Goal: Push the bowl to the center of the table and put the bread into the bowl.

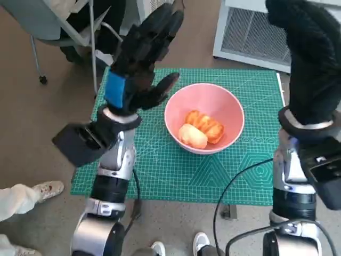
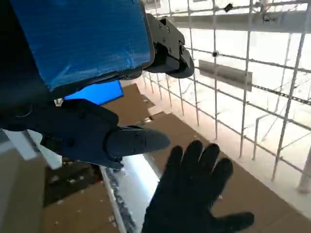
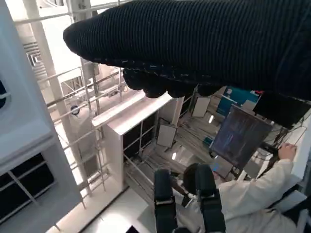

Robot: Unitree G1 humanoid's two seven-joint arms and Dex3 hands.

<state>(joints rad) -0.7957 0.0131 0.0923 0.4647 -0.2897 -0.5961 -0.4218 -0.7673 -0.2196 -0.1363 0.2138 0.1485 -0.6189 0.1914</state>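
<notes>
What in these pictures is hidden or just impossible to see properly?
- Head view: the left hand covers the far left corner of the green mat.
- Head view: the right hand hides the mat's right edge, and its fingertips run off the picture's top.
- Both wrist views point away from the table, so neither shows the pink bowl or the bread.

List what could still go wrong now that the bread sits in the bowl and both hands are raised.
1. The left hand hangs open, fingers spread, close by the pink bowl; lowering it carelessly could clip the rim and shove the bowl off centre.
2. The bread lies towards the bowl's near wall, so a knock might tip it out.
3. A cable loops across the green mat near the right arm and could snag.
</notes>
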